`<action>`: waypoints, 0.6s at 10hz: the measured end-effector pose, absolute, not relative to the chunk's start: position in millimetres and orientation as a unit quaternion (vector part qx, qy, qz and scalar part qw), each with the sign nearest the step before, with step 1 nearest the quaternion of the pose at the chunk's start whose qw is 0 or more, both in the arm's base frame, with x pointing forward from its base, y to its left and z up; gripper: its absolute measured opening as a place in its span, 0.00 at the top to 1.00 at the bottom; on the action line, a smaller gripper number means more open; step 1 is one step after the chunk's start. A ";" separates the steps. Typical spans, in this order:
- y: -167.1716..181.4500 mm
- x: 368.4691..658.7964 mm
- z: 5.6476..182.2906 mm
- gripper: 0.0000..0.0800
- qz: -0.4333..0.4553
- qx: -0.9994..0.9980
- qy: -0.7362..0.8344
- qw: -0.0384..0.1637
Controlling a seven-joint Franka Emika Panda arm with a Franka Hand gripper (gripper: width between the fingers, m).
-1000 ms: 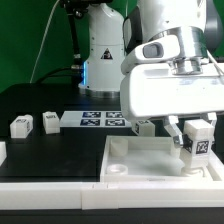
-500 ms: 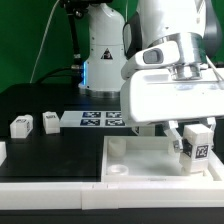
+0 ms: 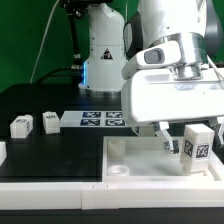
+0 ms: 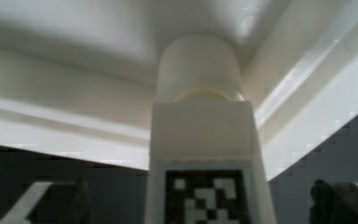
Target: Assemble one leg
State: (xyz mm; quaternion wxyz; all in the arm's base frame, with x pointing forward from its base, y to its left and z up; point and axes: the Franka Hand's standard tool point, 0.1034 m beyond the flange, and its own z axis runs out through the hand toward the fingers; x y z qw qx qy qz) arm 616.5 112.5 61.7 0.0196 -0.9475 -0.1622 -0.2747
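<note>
The leg (image 3: 197, 147) is a small white post with a black-and-white tag. It stands upright in the right part of the large white tray (image 3: 138, 150). My gripper (image 3: 193, 138) is around it, open. One finger (image 3: 166, 140) shows apart from the leg on the exterior view's left; the other is at the right edge. In the wrist view the leg (image 4: 204, 130) reaches into a tray corner (image 4: 318, 60). The gripper (image 4: 202, 206) straddles it, and a dark finger (image 4: 44, 204) stands clear of each side. Whether the leg sits in a socket I cannot tell.
Two more small white legs (image 3: 20, 126) (image 3: 50, 122) lie on the black table at the exterior view's left. The marker board (image 3: 95, 120) lies behind the tray. A round socket (image 3: 117, 171) shows in the tray's near left corner.
The fingers were shut on the leg and have now spread apart from it. The leg stays standing in the tray.
</note>
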 end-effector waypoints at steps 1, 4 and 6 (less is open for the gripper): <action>112.5 616.5 61.7 0.20 -0.275 -0.947 -0.163 0.019; 114.7 618.7 71.3 0.19 -0.274 -0.948 -0.158 0.020; 114.7 623.2 88.0 0.19 -0.274 -0.948 -0.161 0.018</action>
